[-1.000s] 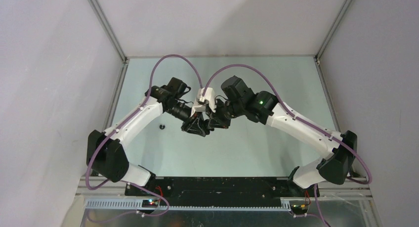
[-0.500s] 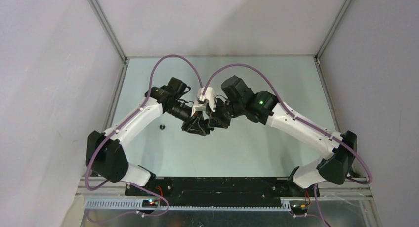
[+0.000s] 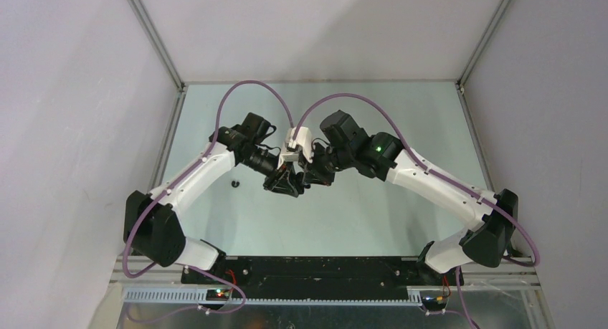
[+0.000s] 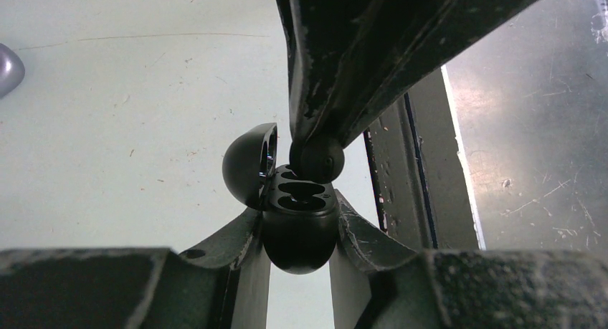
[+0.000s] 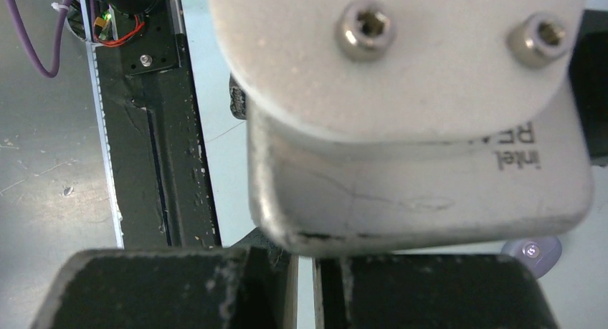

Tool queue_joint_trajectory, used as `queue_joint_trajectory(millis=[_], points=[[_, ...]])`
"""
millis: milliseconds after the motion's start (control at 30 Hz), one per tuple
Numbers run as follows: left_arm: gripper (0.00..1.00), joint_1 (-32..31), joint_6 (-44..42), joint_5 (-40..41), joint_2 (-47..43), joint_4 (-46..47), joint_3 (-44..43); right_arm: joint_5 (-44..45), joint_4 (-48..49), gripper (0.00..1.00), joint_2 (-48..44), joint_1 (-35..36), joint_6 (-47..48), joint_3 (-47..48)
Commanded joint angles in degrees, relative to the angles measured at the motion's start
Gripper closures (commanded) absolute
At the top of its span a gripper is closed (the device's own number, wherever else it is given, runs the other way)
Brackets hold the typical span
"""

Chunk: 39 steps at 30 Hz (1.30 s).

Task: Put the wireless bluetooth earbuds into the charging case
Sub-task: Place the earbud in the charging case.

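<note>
Pale-green tabletop carries white-and-black L arm and R arm, elbows out, wrists bent inward to meet at mid-table. L gripper is clamped on a glossy black egg-shaped charging case, its lid flipped open leftward. R gripper reaches in from above, pinching a small round black earbud right at the case's open sockets. Vs 1 s ago: L elbow shifted a hair, grippers unchanged. A second black earbud lies loose on the table, left of both grippers.

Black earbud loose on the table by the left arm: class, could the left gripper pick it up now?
Probably not: the left gripper is shut on the charging case, though nothing covers the earbud.
</note>
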<state>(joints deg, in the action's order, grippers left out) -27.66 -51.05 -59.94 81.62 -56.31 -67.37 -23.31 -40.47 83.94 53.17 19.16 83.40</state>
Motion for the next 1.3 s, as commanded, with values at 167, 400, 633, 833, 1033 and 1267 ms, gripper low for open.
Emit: queue_joint_trajectory(millis=[167, 400, 633, 833, 1033, 1267], points=[[0.88, -1.74, 2.45, 0.55, -2.04, 2.91, -0.26, -0.77, 2.92, 0.94, 3.47, 2.89, 1.34, 1.7], [0.88, -1.84, 3.38, 0.26, -2.16, 3.62, -0.24, -1.43, 3.37, 0.94, 3.99, 3.15, 0.64, 1.77], [0.88, -1.79, 6.25, 0.67, -2.07, 5.93, 0.17, -2.89, 3.76, 0.94, 4.66, 3.37, -0.43, 1.77], [0.88, -1.74, 10.43, -0.02, -2.19, 10.01, 0.84, -3.1, 4.56, 0.94, 4.47, 3.4, -1.6, 1.34], [0.89, -1.29, 14.28, -0.54, -2.99, 13.71, 2.01, -5.05, 4.96, 0.94, 3.81, 2.99, -2.55, 1.11], [0.89, -0.1, 15.39, -2.02, -3.92, 15.2, 2.88, -4.9, 5.95, 0.95, 2.48, 2.01, -2.66, 0.48]])
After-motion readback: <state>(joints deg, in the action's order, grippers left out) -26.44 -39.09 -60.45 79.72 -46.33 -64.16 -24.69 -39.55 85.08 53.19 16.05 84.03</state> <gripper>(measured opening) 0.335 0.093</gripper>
